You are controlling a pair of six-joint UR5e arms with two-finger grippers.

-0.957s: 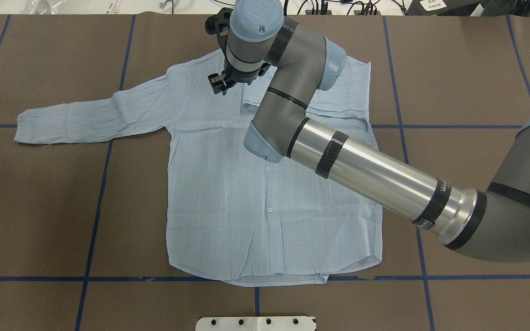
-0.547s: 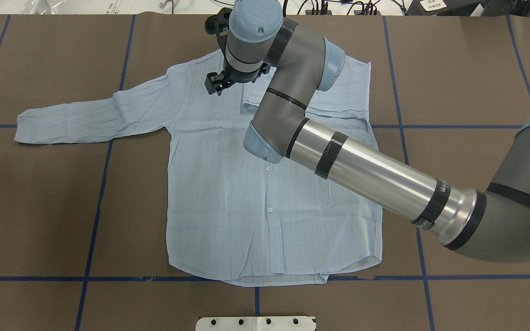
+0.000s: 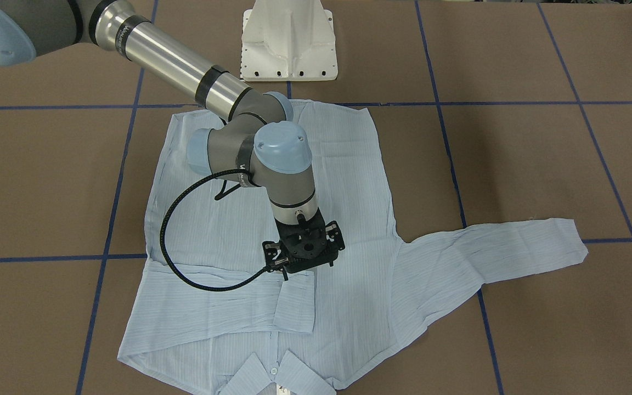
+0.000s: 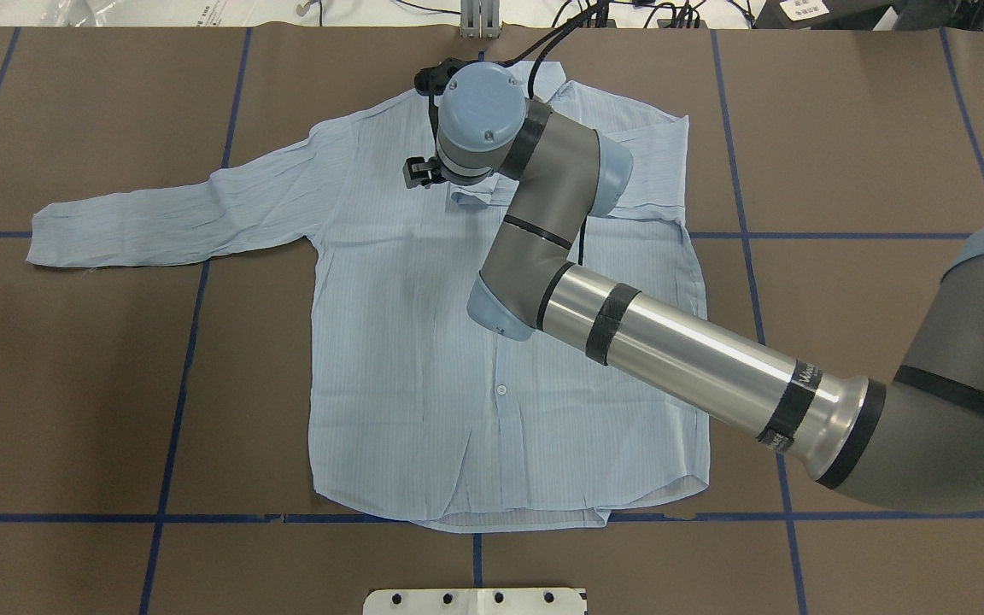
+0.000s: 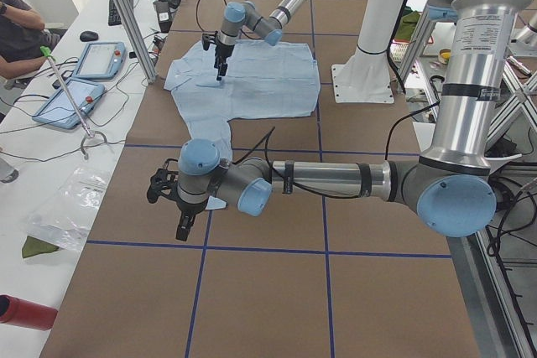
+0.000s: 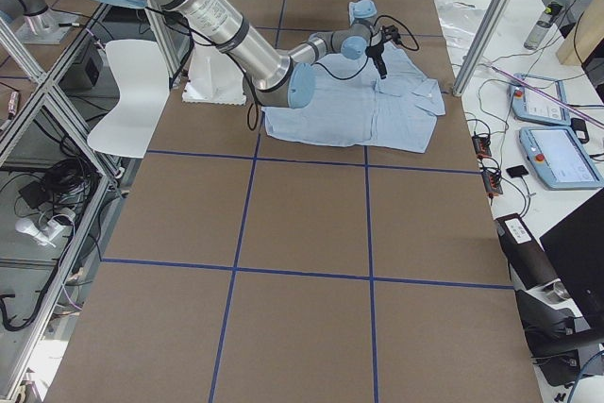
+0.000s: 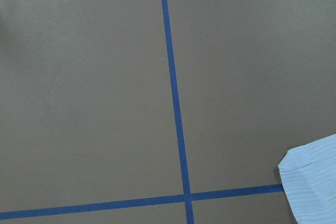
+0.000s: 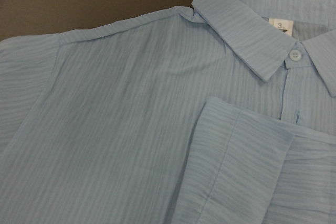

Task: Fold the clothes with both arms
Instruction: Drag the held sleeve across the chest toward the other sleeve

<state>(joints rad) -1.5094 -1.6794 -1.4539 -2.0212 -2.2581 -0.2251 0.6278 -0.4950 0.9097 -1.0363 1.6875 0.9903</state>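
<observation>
The right tool [image 3: 302, 252] hangs by the folded cuff [image 3: 294, 302], spread open. Pinching too deep could drag the shirt [image 3: 349, 175] beneath along

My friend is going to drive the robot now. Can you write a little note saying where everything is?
Right gripper: above the shirt, near the folded sleeve. Open. No cloth looks lifted.
Left gripper: over bare table, beside the other sleeve. Open.
Shirt: flat, buttons up.
Done: one sleeve folded across the chest.
Left: fold the other sleeve, which is spread out, then the body.
</observation>
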